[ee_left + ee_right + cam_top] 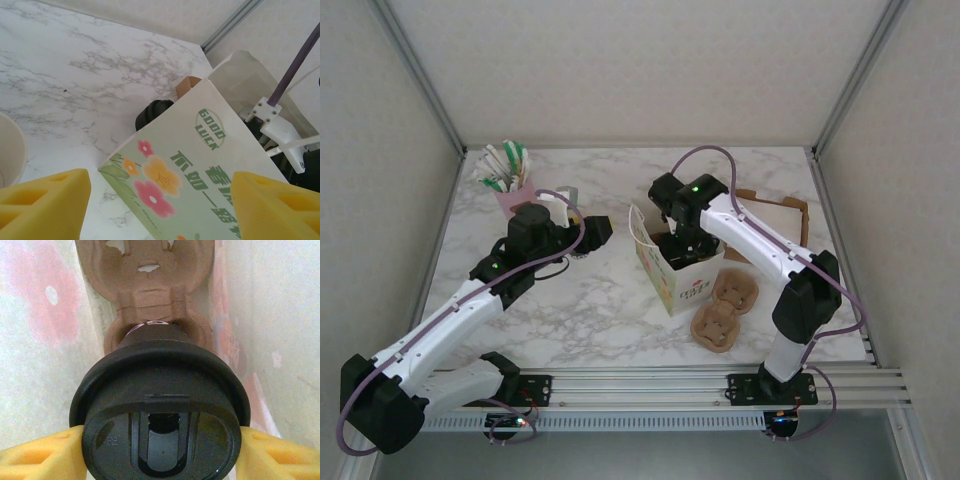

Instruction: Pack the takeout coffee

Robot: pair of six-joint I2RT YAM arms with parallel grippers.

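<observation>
While gripped, takeout coffee (159,390) upright — lid (161,440) up.

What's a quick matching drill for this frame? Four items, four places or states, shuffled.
1. coffee cup
2. straws
3. spare cup trays
4. left gripper

A. in the pink holder, far left
B. open, nothing held
C. inside the bag
D. on the table, right of the bag

Pairs: 1-C; 2-A; 3-D; 4-B
</observation>
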